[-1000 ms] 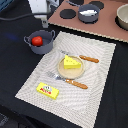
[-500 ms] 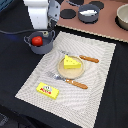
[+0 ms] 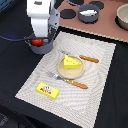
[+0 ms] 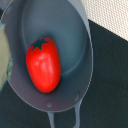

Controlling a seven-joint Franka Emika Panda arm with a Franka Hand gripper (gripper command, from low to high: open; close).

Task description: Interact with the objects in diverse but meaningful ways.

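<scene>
Red tomato (image 4: 43,65) lying inside grey pot (image 4: 75,35).

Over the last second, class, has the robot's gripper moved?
Yes. In the exterior view the gripper has come down, from the top edge to over the grey pot holding the tomato.

Directly below the pincer, tomato (image 4: 44,64) fills about a fifth of the pot (image 4: 75,50); bare pot floor lies beside it.

Evenly lit — soft, slightly blurred.
</scene>
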